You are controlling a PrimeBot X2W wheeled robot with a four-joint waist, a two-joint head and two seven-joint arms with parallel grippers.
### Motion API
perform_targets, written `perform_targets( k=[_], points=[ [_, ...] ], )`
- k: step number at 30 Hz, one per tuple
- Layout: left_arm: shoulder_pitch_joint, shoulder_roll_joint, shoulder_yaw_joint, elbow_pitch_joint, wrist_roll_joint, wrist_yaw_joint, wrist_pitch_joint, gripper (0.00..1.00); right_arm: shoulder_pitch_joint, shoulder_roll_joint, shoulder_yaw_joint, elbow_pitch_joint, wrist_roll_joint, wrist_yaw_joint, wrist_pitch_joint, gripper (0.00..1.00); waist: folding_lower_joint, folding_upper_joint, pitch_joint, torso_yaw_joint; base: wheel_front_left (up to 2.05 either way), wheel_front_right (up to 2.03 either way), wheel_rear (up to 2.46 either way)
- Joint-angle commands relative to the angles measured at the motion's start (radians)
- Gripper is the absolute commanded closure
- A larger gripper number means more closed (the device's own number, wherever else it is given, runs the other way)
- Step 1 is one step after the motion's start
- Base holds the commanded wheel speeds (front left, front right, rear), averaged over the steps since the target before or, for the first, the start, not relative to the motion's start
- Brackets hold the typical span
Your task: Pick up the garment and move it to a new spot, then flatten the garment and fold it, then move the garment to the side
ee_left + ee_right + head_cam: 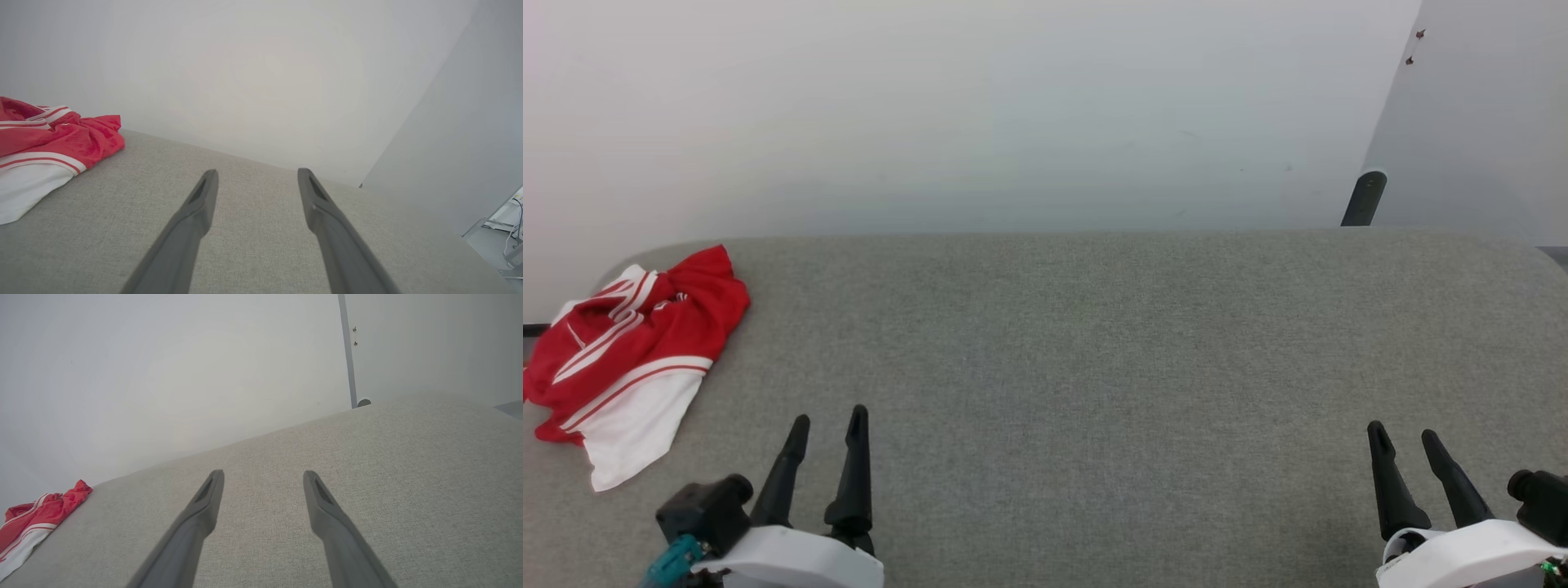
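While both my grippers, left [827, 419] and right [1404, 434], sit spread and empty at the near edge, the garment [633, 351] lies crumpled far left; pinching one loose layer could drag it off the grey table [1094, 343].

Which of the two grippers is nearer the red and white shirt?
The left gripper: the shirt lies close beside it, far from the right gripper.

red-and-white striped garment [629, 351], grey table [1094, 367].
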Motion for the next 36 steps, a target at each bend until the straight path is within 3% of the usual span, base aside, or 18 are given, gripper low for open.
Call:
perform_targets(
  k=[1,23,36],
  points=[
    [0.001,0.001,0.001,-0.015,0.031,-0.008,-0.011,0.0,0.006,-0.005,-0.002,-0.016,-0.03,0.001,-0.005,0.0,0.0,0.0,-0.001,0.0,0.0,0.0,0.0],
    [0.034,-0.008,-0.007,-0.06,0.282,-0.023,-0.062,0.0,0.026,0.001,0.001,-0.059,-0.237,0.001,-0.026,0.0,0.0,0.0,-0.024,-0.007,0.0,0.0,0.0],
    [0.044,-0.015,0.009,-0.052,0.356,-0.043,-0.087,0.0,0.042,-0.001,0.008,-0.083,-0.338,0.001,-0.038,0.0,0.0,0.0,-0.037,0.0,0.0,0.0,0.0]
  ],
)
